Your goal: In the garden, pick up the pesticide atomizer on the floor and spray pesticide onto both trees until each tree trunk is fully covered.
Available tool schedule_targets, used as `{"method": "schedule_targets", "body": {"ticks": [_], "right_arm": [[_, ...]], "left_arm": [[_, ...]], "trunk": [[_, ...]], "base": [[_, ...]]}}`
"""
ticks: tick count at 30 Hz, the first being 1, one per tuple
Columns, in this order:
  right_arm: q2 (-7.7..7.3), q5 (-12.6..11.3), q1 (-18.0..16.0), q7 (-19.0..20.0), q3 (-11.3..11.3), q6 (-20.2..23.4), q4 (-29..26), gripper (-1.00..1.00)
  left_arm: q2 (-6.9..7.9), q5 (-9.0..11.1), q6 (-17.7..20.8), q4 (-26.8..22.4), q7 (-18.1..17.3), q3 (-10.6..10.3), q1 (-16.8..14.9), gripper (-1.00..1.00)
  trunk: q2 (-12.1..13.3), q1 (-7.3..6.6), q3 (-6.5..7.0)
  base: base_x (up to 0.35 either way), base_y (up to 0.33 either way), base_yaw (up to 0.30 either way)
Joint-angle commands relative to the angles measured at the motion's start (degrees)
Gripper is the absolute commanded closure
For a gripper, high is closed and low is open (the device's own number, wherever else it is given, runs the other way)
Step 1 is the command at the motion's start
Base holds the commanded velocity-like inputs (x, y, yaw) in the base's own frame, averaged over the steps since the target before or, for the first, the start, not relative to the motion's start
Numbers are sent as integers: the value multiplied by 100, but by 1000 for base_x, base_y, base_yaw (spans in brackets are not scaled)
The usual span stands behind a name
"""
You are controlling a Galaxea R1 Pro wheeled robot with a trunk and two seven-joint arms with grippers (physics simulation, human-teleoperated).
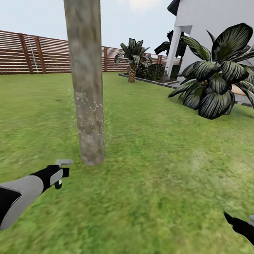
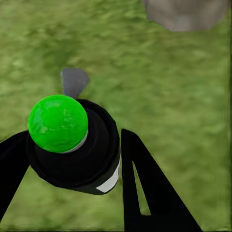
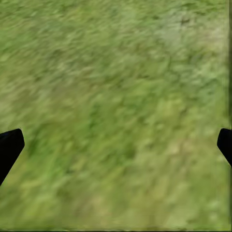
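Observation:
One tree's thick pale grey-brown trunk [image 1: 85, 79] rises from the lawn just ahead, leaning slightly. Whitish pesticide speckles [image 1: 90, 115] dot its lower part, thinning toward the base. My left gripper [image 1: 58, 174] is low at the left, a short way in front of the trunk base [image 2: 186, 12], and is shut on the pesticide atomizer [image 1: 63, 163]. Up close the atomizer [image 2: 72, 150] is a black body with a green ball on top and a grey nozzle, clamped between my left gripper's [image 2: 72, 162] black fingers. My right gripper [image 1: 243, 221] hangs open over bare grass, its fingertips [image 3: 9, 145] wide apart.
A brown slatted fence [image 1: 29, 54] closes the lawn at the back left. A large broad-leaved plant [image 1: 218, 78] stands at the right in front of a white house [image 1: 216, 19], with a smaller palm-like plant [image 1: 133, 61] further back. Open grass lies right of the trunk.

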Motion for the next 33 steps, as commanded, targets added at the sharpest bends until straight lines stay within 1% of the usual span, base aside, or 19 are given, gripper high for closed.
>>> {"method": "schedule_targets", "body": {"ticks": [1, 4, 8, 10, 12, 15, 18, 19, 20, 21, 22, 23, 24, 25, 27, 28, 30, 32, 33], "right_arm": [[0, -1, 0, 0, 0, 0, 1, -100], [0, 1, 0, 16, -1, 0, 2, -100], [0, 6, 0, 33, -8, 0, -1, -100], [0, 6, 0, 40, -3, 5, -4, -100], [0, 6, 0, 43, -1, 2, -7, -100], [-5, 3, 0, 44, -5, 0, -6, -100], [-4, 4, 0, 46, -1, 2, -10, -100], [2, 5, 0, 45, 4, 1, -7, -100], [5, 8, 0, 41, 10, 0, 2, -100], [6, 28, 0, 43, 145, 0, 9, -100], [3, 43, 0, 43, 501, 0, 15, -100], [1, 54, 0, 44, 1115, 0, 13, -100], [1, 45, 0, 36, 1813, 0, 12, -100], [-3, 34, 0, 30, 2763, 5, 18, -100], [-5, 27, 0, 43, 3151, 7, 1, -100], [-4, 24, 0, 48, 3239, 8, -7, -100], [-3, 21, 0, 45, 3306, 8, -7, -100], [1, 17, 0, 44, 3346, 27, 8, -100], [7, 16, 0, 48, 3373, 48, 5, -100]], "left_arm": [[0, -4, -46, 0, -14, -7, 2, 100], [1, -4, -363, 7, -40, -7, 28, 100], [11, -14, -463, 7, -48, -10, 87, 100], [9, -95, -521, 3, -167, -26, 103, 100], [3, -339, -745, 6, -673, -38, 134, 100], [-8, -457, -1011, 9, -1242, -42, 215, 100], [-26, -525, -1101, 12, -1435, -44, 234, 100], [-19, -678, -1108, 15, -1587, -53, 265, 100], [5, -967, -1111, 16, -1807, -88, 349, 100], [56, -1544, -1113, 19, -2175, -146, 462, 100], [84, -2017, -1114, 23, -2437, -168, 526, 100], [103, -2409, -1114, 25, -2642, -180, 564, 100], [112, -2654, -1115, 30, -2790, -186, 588, 100], [114, -2840, -1133, 29, -3115, -195, 604, 100], [115, -2928, -1265, 2, -3645, -199, 610, 100], [115, -2976, -1316, -12, -3867, -198, 611, 100], [118, -3130, -1352, -44, -4093, -264, 612, 100], [119, -3431, -1362, -190, -4412, -379, 612, 100], [122, -3630, -1361, -319, -4662, -420, 609, 100]], "trunk": [[0, 0, 0], [0, 0, 0], [0, 0, 0], [0, 0, 0], [0, 0, 0], [0, 0, 0], [0, 0, 0], [0, 0, 0], [0, 0, 0], [0, 0, 0], [0, 0, 0], [0, 0, 0], [0, 0, 0], [0, 0, 0], [0, 0, 0], [0, 0, 0], [0, 0, 0], [0, 0, 0], [0, 0, 0]], "base": [[-329, 0, 0], [-333, 0, 0], [-304, 0, 0], [-243, 0, 0], [-199, 0, 0], [-87, 0, 0], [-10, 0, 0], [-2, 0, 0], [-1, 0, 0], [0, 0, 0], [0, 0, 0], [0, 0, 0], [0, 0, 0], [0, 0, 0], [0, 0, 0], [0, 0, 0], [0, 0, 0], [0, 0, 0], [0, 0, 0]]}}
